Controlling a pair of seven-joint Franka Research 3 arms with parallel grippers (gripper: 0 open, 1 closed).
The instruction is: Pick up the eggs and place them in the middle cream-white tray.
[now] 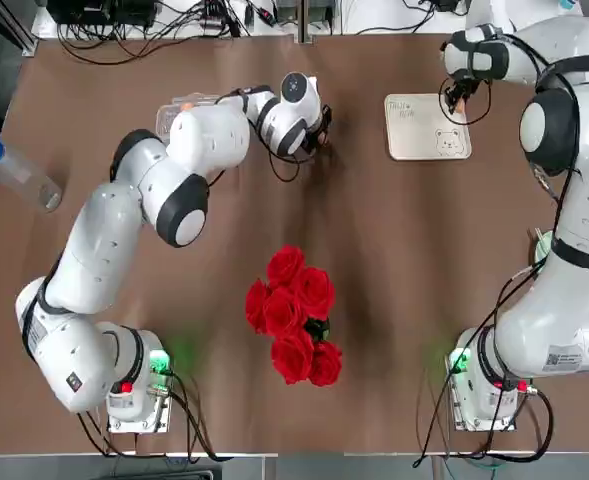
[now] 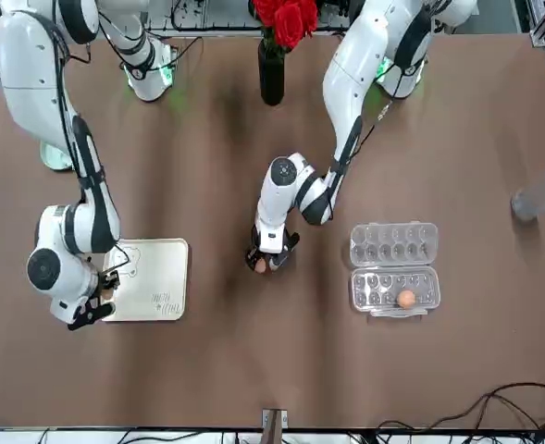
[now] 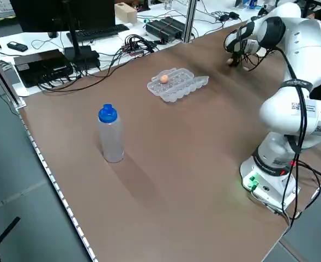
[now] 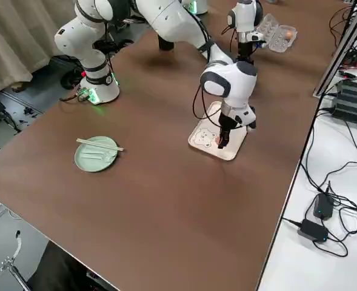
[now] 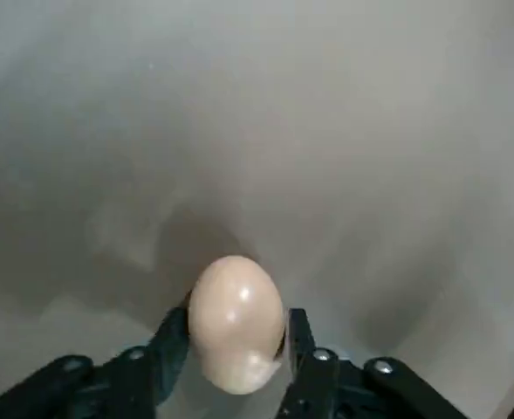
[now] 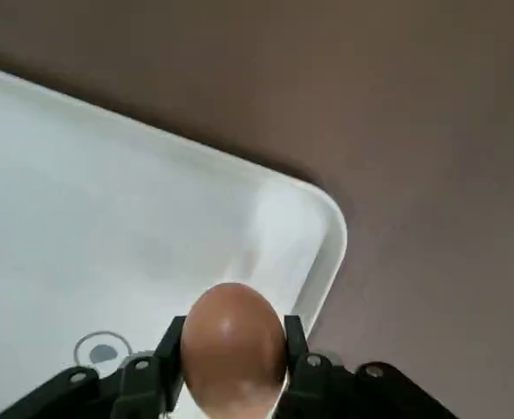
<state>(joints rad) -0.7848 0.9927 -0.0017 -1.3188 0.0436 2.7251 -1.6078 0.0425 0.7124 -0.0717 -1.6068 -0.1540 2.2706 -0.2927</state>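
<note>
right claw [image 6: 230, 367] clamped on small light-brown egg [image 6: 232, 336] over flat cream-white tray [image 6: 108, 262] rim: could roll off | left claw [image 5: 235, 367] hugs second egg [image 5: 236, 319] above brown counter [image 5: 326, 131], parting: may drop

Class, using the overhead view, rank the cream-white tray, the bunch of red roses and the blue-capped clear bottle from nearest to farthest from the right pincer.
1. Cream-white rounded-square tray: directly beside the right pincer, which holds a light-brown egg at its edge.
2. Bunch of red roses: mid-table, nearer the arm bases.
3. Blue-capped clear plastic bottle: far across, at the left edge.
</note>
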